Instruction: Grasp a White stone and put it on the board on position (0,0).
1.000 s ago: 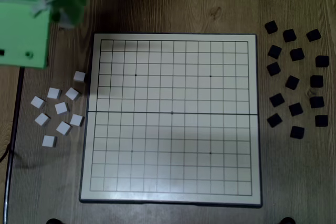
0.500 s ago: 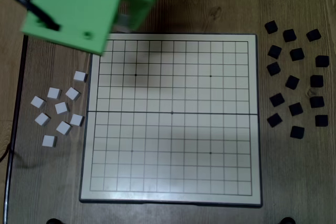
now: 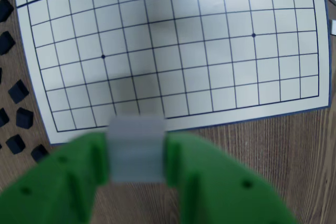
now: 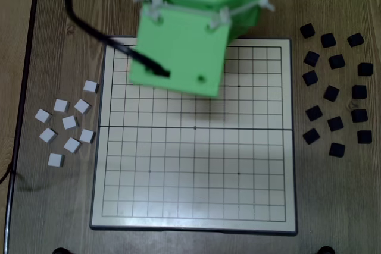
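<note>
1. Stone status: the end effector (image 3: pixel 137 153) is clamped on a white stone (image 3: pixel 136 149), green fingers (image 3: pixel 79 177) on both sides, held just off the board (image 3: pixel 210 61) edge over the bench (image 3: pixel 273 145) in the wrist view.
2. To do this well, carry it level to the chosen corner and lower it straight onto the crossing before letting go.
3. Which corner counts as (0,0) isn't marked.
4. The arm (image 4: pixel 184 34) hides the grip from the fixed view, but it is well clear of the table.

The arm (image 4: pixel 190 34) hides the board's (image 4: pixel 193 176) upper middle; the claw (image 3: pixel 137 156) looks blurred.
</note>
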Controlling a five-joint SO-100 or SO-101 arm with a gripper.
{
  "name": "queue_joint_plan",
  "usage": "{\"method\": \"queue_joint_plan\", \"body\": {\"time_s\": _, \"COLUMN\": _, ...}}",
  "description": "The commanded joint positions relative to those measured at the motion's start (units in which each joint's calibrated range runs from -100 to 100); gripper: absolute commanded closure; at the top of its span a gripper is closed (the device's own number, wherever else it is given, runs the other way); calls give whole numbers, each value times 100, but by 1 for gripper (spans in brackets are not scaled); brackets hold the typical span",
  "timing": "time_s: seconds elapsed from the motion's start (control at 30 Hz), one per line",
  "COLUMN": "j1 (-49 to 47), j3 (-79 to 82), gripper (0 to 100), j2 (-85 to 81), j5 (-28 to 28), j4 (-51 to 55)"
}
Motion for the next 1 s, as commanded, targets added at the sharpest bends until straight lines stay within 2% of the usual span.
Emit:
{"method": "queue_joint_plan", "body": {"time_s": 0.0, "j1": -119, "j3": -518, "gripper": 94, "j2": 114, "j5": 83, "j4": -206}}
{"method": "queue_joint_plan", "body": {"time_s": 0.47, "j1": 63, "j3": -528, "gripper": 94, "j2": 1013, "j5": 371, "j4": -1066}}
{"method": "queue_joint_plan", "body": {"time_s": 0.97, "j1": 172, "j3": -518, "gripper": 94, "j2": 1403, "j5": 484, "j4": -1306}}
